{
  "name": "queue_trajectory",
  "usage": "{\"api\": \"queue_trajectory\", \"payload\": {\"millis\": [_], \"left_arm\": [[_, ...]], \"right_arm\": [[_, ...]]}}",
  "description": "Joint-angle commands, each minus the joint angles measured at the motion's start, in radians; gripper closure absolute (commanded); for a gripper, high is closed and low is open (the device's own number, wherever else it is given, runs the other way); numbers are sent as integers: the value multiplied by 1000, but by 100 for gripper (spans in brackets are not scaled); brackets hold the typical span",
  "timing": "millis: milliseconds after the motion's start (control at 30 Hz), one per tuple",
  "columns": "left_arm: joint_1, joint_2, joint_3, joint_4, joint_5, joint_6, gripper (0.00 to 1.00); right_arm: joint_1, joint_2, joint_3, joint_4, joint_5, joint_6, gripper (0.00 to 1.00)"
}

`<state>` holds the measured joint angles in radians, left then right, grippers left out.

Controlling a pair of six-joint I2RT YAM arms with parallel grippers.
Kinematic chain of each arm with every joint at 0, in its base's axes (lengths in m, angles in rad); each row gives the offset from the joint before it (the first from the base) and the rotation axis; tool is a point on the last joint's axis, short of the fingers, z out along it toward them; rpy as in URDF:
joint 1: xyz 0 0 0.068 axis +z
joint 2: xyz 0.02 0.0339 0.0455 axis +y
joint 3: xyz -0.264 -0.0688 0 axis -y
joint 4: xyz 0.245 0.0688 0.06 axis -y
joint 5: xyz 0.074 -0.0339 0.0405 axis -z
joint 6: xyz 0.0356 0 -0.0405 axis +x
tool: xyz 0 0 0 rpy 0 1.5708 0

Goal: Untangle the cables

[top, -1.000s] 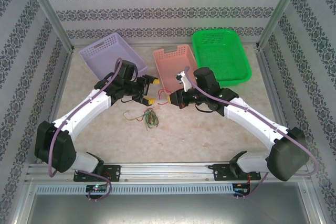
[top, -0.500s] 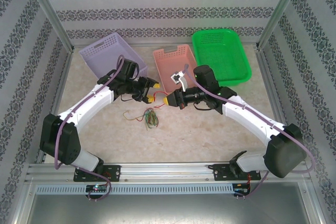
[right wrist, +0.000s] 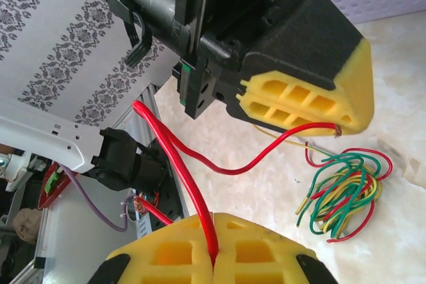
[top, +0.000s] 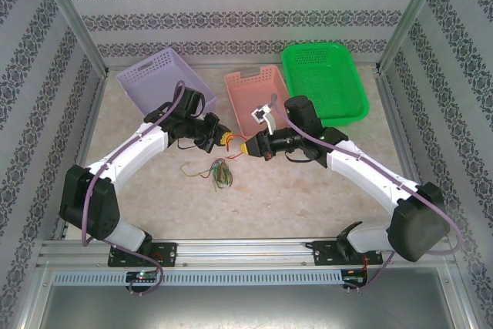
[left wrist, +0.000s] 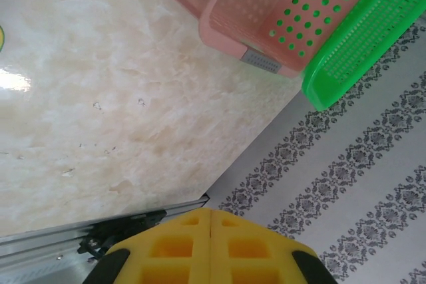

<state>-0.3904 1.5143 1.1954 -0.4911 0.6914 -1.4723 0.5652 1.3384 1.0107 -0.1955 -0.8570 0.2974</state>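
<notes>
With the left gripper [top: 226,139] shut empty beside one end of the red cable [right wrist: 233,164] and the right gripper [right wrist: 213,231] pinching it further along, just far of the cables [top: 219,173] heaped on the worktop [top: 308,190], open the left gripper and take that end slowly so the wire neither slips nor snags.

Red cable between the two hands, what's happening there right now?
The right hand is shut on a red cable, and the left hand is shut too, but empty, with the cable's bare end loose beside it. It hangs slack between them above the table. The rest of the tangle, green, yellow and red, lies on it.
</notes>
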Motion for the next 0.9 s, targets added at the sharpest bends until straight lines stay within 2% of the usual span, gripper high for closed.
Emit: {"api": "queue_trajectory", "payload": {"millis": [0,200,433,567,600,700,833,867], "left_arm": [[46,-6,63,-63,-49,47,100],[127,59,233,-60,-97,112,100],[143,171,416,-11,-98,131,100],[143,219,525,-284,-111,225,100],[143,213,507,-317,-105,239,98],[140,170,390,-319,-49,270,76],[129,159,320,-356,41,415,55],[122,162,310,-350,77,446,47]], "right_arm": [[16,-30,9,-78,7,-63,100],[140,11,25,-238,111,-136,100],[227,75,43,-269,194,-122,100],[177,17,16,-164,192,-58,100],[152,-4,6,-128,174,-40,100],[67,-22,-1,-64,83,-9,100],[-14,21,54,-84,-57,-13,100],[-27,34,73,-96,-81,-18,100]]}}
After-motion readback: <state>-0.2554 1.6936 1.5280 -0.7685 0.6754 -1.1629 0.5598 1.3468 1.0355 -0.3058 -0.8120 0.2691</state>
